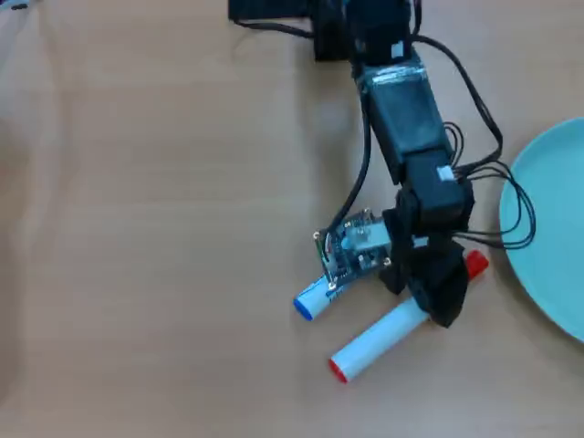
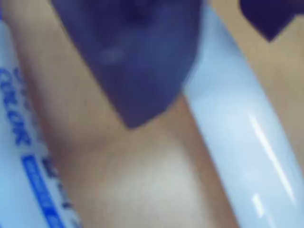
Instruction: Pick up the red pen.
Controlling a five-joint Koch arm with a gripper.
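Note:
The red pen (image 1: pixel 379 342) is a thick white marker lying diagonally on the table, its red end plug at lower left and its red cap (image 1: pixel 475 265) at upper right. My gripper (image 1: pixel 436 297) is lowered over its barrel near the cap end and hides that part. In the blurred wrist view the gripper (image 2: pixel 202 83) has one dark jaw left of the white barrel (image 2: pixel 237 128) and the other at the top right, with a strip of table showing between that jaw and the barrel. The jaws straddle the pen, which rests on the table.
A white marker with a blue cap (image 1: pixel 310 301) lies just left of the pen, partly under the wrist board; its blue label shows in the wrist view (image 2: pixel 19 137). A pale green plate (image 1: pixel 547 237) sits at the right edge. The arm's cables hang near the plate.

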